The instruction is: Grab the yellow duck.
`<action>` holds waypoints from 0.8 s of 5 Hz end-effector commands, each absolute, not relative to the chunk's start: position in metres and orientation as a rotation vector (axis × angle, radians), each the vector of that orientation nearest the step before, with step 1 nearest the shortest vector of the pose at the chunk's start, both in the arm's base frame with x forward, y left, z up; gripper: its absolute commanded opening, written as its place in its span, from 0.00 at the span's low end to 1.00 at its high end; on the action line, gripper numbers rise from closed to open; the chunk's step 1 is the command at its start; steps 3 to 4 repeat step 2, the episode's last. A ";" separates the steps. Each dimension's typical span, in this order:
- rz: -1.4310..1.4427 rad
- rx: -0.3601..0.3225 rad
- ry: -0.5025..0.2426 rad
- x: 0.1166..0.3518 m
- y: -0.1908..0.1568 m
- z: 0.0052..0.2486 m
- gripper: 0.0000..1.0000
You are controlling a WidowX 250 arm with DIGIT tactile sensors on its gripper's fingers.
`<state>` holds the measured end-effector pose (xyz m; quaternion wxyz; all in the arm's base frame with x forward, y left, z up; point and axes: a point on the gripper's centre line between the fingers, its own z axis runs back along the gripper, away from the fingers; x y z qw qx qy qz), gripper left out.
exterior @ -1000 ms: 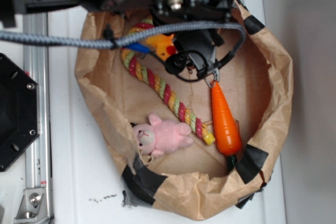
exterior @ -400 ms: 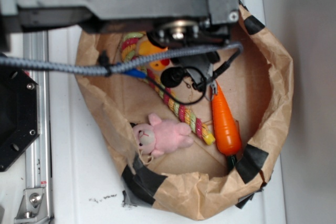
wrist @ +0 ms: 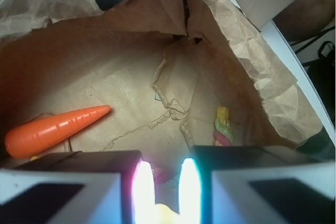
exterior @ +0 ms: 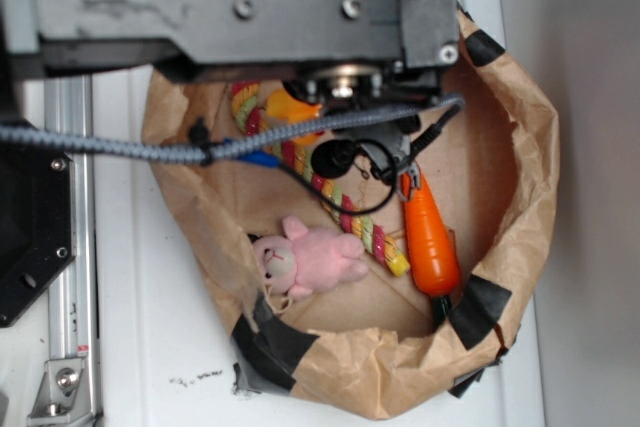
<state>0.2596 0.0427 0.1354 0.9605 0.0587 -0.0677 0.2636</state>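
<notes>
- Upper centre of the exterior frame: one yellow duck (exterior: 290, 107) (mostly hidden), under the arm.
- One gripper (wrist: 164, 190), fingers narrowly apart, yellow sliver between them; grip unclear.
- One carrot (exterior: 430, 239), one striped rope (exterior: 345, 209), one pink plush (exterior: 312, 259), inside one paper bag (exterior: 515, 147).

White tabletop (exterior: 150, 347), grey metal rail (exterior: 70, 277) alongside.

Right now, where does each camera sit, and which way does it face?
Exterior: overhead, looking straight down into the brown paper bag; the arm's dark body and cable cover its top.
Wrist: on the arm, looking past the end effector across the bag floor; both fingers show at the bottom edge.
Shared: the orange carrot, the striped rope, the bag.
</notes>
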 end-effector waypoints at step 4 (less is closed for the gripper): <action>0.582 0.124 -0.182 0.256 0.056 0.148 0.00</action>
